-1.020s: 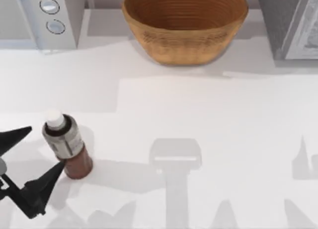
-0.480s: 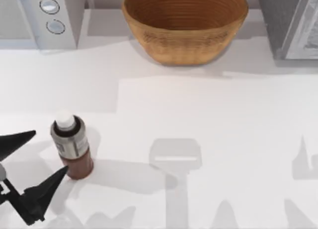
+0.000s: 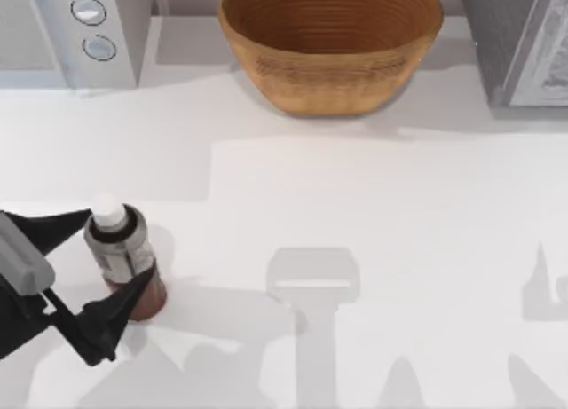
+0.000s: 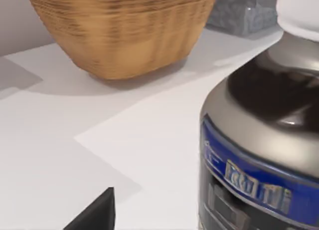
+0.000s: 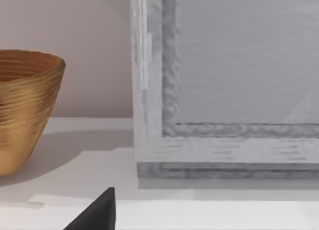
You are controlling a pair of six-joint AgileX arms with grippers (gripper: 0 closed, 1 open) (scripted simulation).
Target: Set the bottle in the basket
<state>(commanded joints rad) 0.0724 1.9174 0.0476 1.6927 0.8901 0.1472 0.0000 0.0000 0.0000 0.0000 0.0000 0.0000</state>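
**Bottle between the left gripper's open fingers, basket still empty**

Bottle [image 3: 124,260] stands upright on the white table [image 3: 373,214] at the top view's left side, near the front edge, its white cap uppermost and its reddish-brown base on the surface. The left gripper [image 3: 111,260] is spread wide around it: one dark finger [image 3: 62,224] points at the cap end from the far side, and the other lies along the base on the near side, seemingly touching or just short of it. Nothing is clamped; the bottle rests on the table by its own weight. In the left wrist view the bottle [image 4: 264,140] looms close, showing a grey label with a blue band under a dark shoulder.

Well apart from it, at the table's rear centre, sits the basket [image 3: 330,45], its ribbed tan-brown bowl holding nothing. A pale appliance with two round dials [image 3: 75,32] stands at the rear left, and a grey box [image 3: 519,41] at the rear right.

In the right wrist view, one dark fingertip [image 5: 97,212] of the right gripper shows; whether that gripper is spread or closed I cannot tell.
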